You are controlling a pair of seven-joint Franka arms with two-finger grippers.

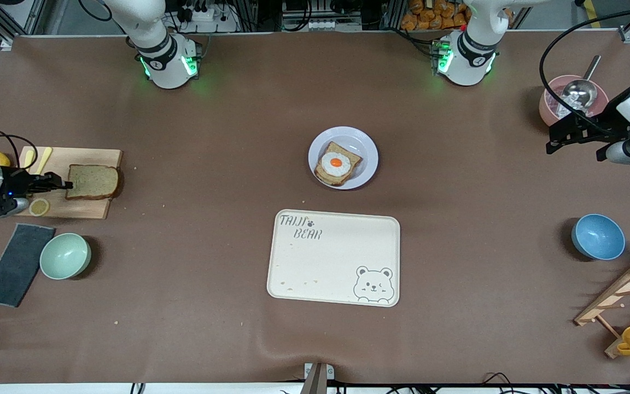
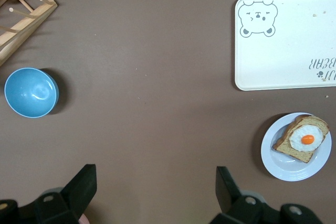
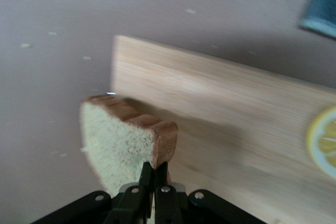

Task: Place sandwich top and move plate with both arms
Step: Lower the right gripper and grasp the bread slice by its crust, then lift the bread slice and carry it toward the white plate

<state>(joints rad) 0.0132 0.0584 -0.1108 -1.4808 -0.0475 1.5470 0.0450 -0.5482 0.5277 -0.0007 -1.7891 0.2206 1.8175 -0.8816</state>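
Note:
The sandwich top (image 1: 92, 181), a light-brown bread slice with darker crust, is over the wooden cutting board (image 1: 88, 156) at the right arm's end of the table. My right gripper (image 1: 66, 186) is shut on its edge; in the right wrist view the slice (image 3: 123, 142) hangs lifted a little above the board (image 3: 236, 114), pinched between the fingers (image 3: 155, 174). The pale plate (image 1: 367, 153) sits mid-table with an egg-topped bread slice (image 1: 337, 163) on it. My left gripper (image 1: 553, 146) is open and empty, waiting high near the left arm's end; the plate shows in its view (image 2: 275, 156).
A cream bear-printed tray (image 1: 333, 257) lies nearer the front camera than the plate. A green bowl (image 1: 65, 255), a dark cloth (image 1: 17, 264) and a lemon slice (image 1: 39, 207) are by the board. A blue bowl (image 1: 598, 236), a wooden rack (image 1: 621, 293) and a pink bowl with ladle (image 1: 566, 98) are at the left arm's end.

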